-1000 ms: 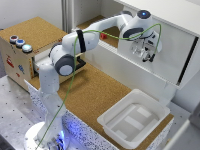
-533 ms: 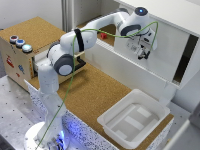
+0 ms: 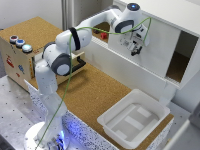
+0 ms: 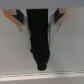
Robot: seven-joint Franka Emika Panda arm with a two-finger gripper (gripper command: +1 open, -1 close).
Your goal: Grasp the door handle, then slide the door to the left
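Note:
The door (image 3: 155,50) is a plain white panel on the front of the white cabinet, in the exterior view's upper right. My gripper (image 3: 136,49) is pressed against its face. In the wrist view the dark door handle (image 4: 40,45) runs between my two fingers (image 4: 20,22), which sit tight against its sides, so the gripper (image 4: 40,25) is shut on it. To the exterior view's right of the door, an opening (image 3: 180,60) shows the cabinet's cork-lined inside.
A shallow white tray (image 3: 132,120) lies on the cork tabletop near its front right corner. A wooden box with coloured buttons (image 3: 17,55) stands at the exterior view's left. A small red object (image 3: 103,35) shows in the narrow gap left of the door.
The gripper has moved toward the exterior view's left with the door. The opening on the right of the door has grown wider.

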